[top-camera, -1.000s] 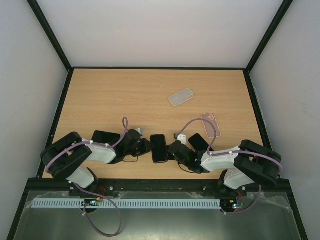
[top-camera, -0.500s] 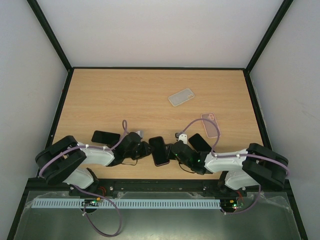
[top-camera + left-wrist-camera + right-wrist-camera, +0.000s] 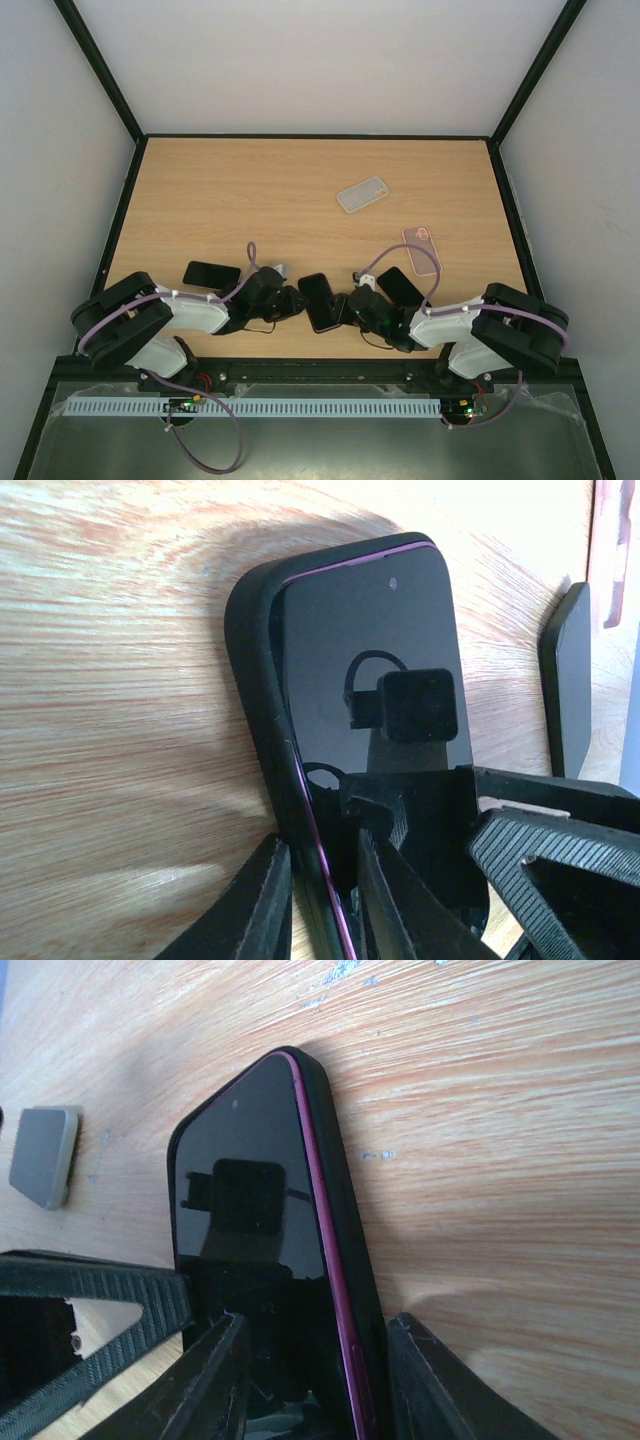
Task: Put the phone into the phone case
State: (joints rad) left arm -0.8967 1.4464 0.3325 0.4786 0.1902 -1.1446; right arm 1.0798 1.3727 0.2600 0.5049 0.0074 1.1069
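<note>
The phone (image 3: 318, 300), dark glass with a purple rim, lies near the front edge of the table between both grippers. It sits in a black phone case (image 3: 250, 650), whose edge stands slightly off the rim at one corner. My left gripper (image 3: 325, 905) is shut on the phone's long side, one finger on the case wall, the other on the screen. My right gripper (image 3: 320, 1385) straddles the opposite side of the phone (image 3: 240, 1190), jaws open with gaps to the case (image 3: 325, 1140). From above, the left gripper (image 3: 293, 302) and right gripper (image 3: 345, 305) flank the phone.
A second black phone (image 3: 211, 273) lies behind the left arm and another (image 3: 400, 285) behind the right arm. A pink case (image 3: 421, 249) and a clear case (image 3: 362, 194) lie farther back on the right.
My right gripper has opened from shut and now stands around the phone's edge. The left gripper stays pinched on the other side. The phone has hardly shifted.
</note>
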